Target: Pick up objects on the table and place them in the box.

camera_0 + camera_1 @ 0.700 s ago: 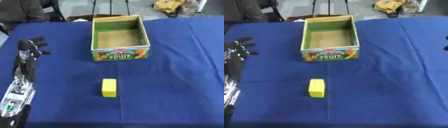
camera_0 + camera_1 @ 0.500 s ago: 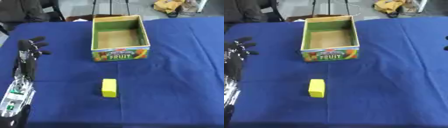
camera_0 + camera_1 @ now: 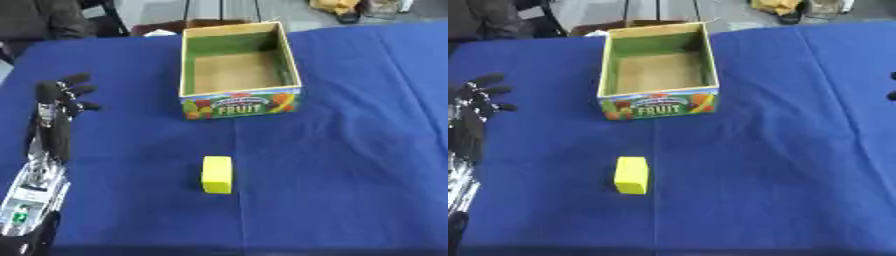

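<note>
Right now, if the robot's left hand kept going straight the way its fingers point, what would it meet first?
Probably the box: the left hand's fingers point right across the blue tablecloth, toward the open cardboard fruit box. Only bare cloth shows in between, though the hand's height is unclear.

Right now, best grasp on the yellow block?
Come down from above and pinch the yellow block across two opposite side faces. It lies flat on the blue cloth, with nothing crowding either side.
</note>
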`<control>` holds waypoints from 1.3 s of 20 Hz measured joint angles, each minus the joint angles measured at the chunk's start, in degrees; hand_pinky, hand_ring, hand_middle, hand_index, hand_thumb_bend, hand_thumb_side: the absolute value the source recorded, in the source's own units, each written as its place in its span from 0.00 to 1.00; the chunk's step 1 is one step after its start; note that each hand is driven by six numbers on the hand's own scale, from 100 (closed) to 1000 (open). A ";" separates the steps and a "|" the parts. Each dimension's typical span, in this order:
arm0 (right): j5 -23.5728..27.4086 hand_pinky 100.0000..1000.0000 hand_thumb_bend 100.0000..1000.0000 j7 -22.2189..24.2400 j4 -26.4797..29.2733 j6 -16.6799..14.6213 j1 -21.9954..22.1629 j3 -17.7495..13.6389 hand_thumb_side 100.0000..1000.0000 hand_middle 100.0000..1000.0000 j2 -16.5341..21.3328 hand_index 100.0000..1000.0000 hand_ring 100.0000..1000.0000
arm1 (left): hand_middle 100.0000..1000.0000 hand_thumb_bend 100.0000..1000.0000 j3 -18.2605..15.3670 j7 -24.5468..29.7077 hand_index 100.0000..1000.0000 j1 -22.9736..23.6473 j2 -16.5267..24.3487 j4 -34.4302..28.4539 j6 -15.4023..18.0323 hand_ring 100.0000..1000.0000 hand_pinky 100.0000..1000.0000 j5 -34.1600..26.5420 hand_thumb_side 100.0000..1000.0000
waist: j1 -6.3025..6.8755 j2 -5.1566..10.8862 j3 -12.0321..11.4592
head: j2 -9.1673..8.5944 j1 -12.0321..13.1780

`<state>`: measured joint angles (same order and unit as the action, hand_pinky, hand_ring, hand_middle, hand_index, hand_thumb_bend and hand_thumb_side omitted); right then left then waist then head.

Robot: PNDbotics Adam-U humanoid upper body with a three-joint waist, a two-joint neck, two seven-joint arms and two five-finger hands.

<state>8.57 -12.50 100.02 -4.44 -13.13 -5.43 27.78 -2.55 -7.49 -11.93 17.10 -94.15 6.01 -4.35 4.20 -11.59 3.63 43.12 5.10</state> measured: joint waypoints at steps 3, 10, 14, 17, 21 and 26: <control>-0.32 0.38 0.25 -0.18 0.28 0.05 -0.02 -0.24 0.68 0.63 0.00 0.78 0.58 | 0.75 1.00 0.16 0.69 0.72 -1.15 0.01 -0.40 -0.17 0.75 0.55 0.84 0.99 | 0.39 -0.69 0.26 | -0.35 -0.21; -0.92 0.39 0.23 -0.13 0.29 0.24 -0.01 -0.25 0.68 0.63 0.00 0.78 0.58 | 0.73 1.00 2.62 5.74 0.73 -5.98 3.30 -2.09 -2.13 0.73 0.58 8.96 0.74 | 0.60 -0.92 0.30 | -0.53 -0.67; -0.99 0.39 0.23 -0.04 0.29 0.33 0.01 -0.35 0.68 0.63 0.00 0.78 0.58 | 0.71 1.00 6.19 10.15 0.74 -11.02 6.40 -4.44 -4.82 0.71 0.59 17.44 0.66 | 0.59 -0.58 0.30 | -0.89 -0.75; -0.99 0.39 0.23 -0.02 0.27 0.34 0.01 -0.53 0.68 0.63 0.00 0.78 0.58 | 0.69 1.00 9.97 14.84 0.74 -15.39 7.70 -5.68 -6.56 0.70 0.57 24.06 0.66 | 0.57 -0.26 0.62 | -1.10 -0.75; -0.99 0.39 0.23 0.22 0.26 0.41 0.01 -0.53 0.69 0.63 0.00 0.78 0.58 | 0.68 1.00 14.55 21.75 0.74 -19.26 7.83 -6.20 -7.68 0.69 0.57 32.66 0.66 | 0.56 -0.15 1.10 | -1.44 -0.74; -0.99 0.39 0.23 0.42 0.25 0.45 -0.04 -0.52 0.69 0.63 0.00 0.79 0.58 | 0.63 1.00 19.51 30.08 0.71 -20.61 7.88 -6.20 -5.76 0.64 0.55 42.21 0.62 | 0.43 -0.13 1.69 | -2.18 -0.72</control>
<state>7.58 -12.08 100.27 -3.99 -13.17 -5.96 27.78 16.96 22.59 -32.54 24.97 -100.35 0.25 37.86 4.63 -11.72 5.32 40.94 4.38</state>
